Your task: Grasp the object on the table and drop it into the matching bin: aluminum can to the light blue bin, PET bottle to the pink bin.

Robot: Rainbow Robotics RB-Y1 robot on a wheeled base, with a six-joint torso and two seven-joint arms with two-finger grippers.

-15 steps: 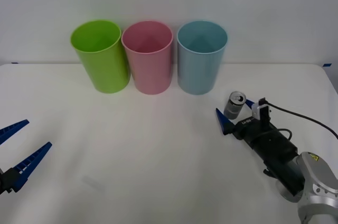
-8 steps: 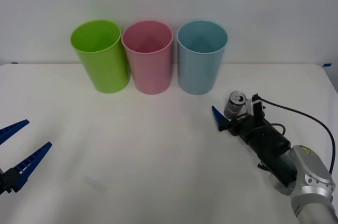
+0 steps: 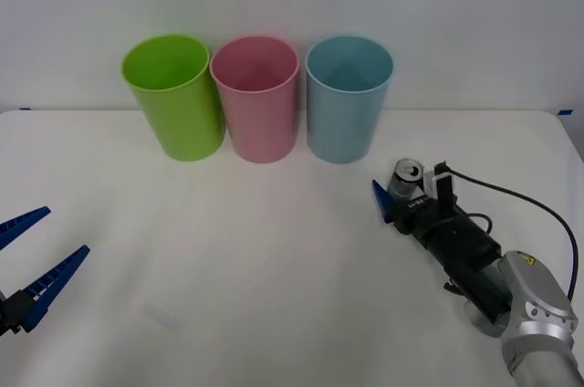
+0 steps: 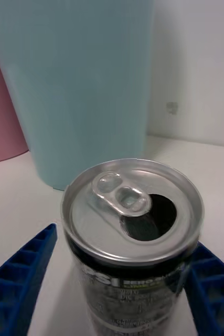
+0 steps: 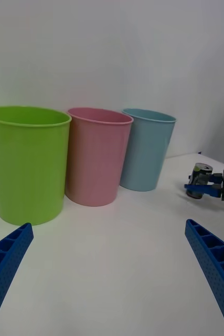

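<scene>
The aluminum can (image 3: pixel 406 179) stands upright on the white table (image 3: pixel 274 296), a little in front and to the right of the light blue bin (image 3: pixel 347 104). My right gripper (image 3: pixel 404 189) straddles the can low down and is closing on it. In the right wrist view the can (image 4: pixel 132 210) sits between the blue fingers (image 4: pixel 22 268); one pad touches its side and the other has a thin gap. Close behind it rises the light blue bin (image 4: pixel 80 79), with the pink bin (image 4: pixel 1 115) beside that. My left gripper (image 3: pixel 64 232) waits open at the near left.
A lime green bin (image 3: pixel 173 99) stands left of the pink bin (image 3: pixel 255 104), all three in a row at the table's far edge. A black cable (image 3: pixel 511 195) trails from the right wrist. Bare table lies between the arms.
My right gripper slid forward until its fingers came alongside the can, then the fingers narrowed toward it. The can and the left arm stayed put.
</scene>
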